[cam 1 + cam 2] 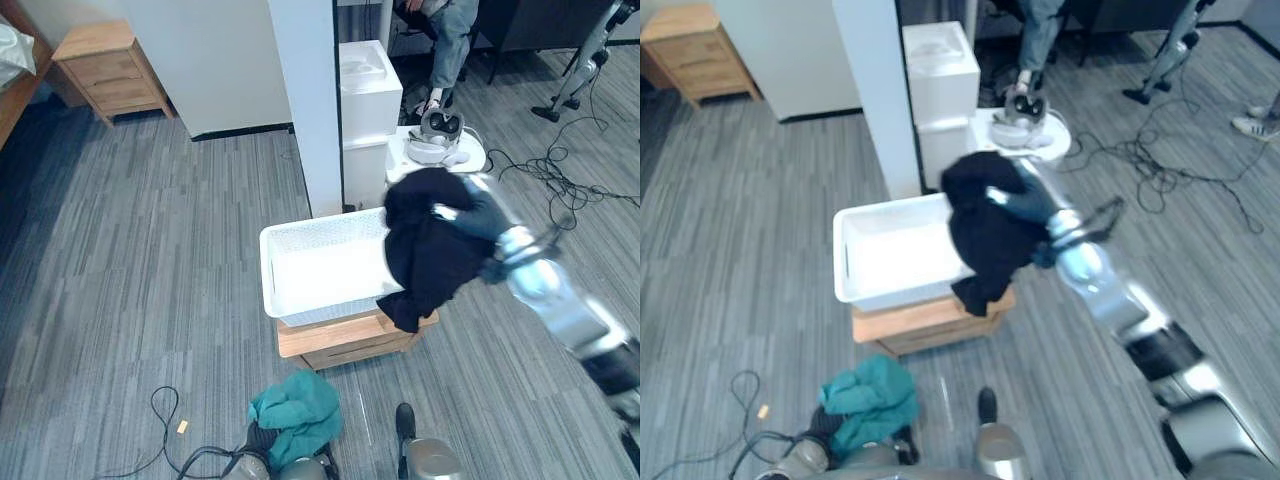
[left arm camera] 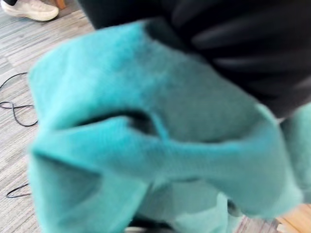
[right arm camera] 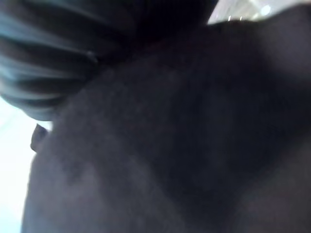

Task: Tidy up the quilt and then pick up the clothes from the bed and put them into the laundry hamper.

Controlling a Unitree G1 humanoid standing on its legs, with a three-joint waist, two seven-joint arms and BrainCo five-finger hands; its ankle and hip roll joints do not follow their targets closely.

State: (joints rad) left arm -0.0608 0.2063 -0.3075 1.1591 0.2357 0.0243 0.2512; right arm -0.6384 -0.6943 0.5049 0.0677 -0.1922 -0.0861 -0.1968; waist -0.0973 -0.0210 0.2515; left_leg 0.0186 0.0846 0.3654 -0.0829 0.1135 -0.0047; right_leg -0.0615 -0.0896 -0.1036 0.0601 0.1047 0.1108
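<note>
A black garment (image 1: 430, 255) hangs over the right rim of the white laundry hamper (image 1: 268, 262), its lower end dangling past the hamper's outer corner. My right hand (image 1: 480, 220) reaches in from the right and is shut on the top of this garment. The cloth lies dark and close in the right wrist view (image 3: 170, 145). A teal garment (image 1: 298, 410) hangs low in front of the hamper, draped over my left hand (image 2: 252, 48). The same teal garment (image 2: 146, 145) covers that hand in the left wrist view.
The hamper sits on a low wooden stand (image 1: 340, 340). Behind it rise a white pillar (image 1: 305, 100) and stacked white boxes (image 1: 368, 90), with a round white table (image 1: 470, 160) beside them. A wooden nightstand (image 1: 105, 65) stands far left. A seated person (image 1: 450, 40) is at the back.
</note>
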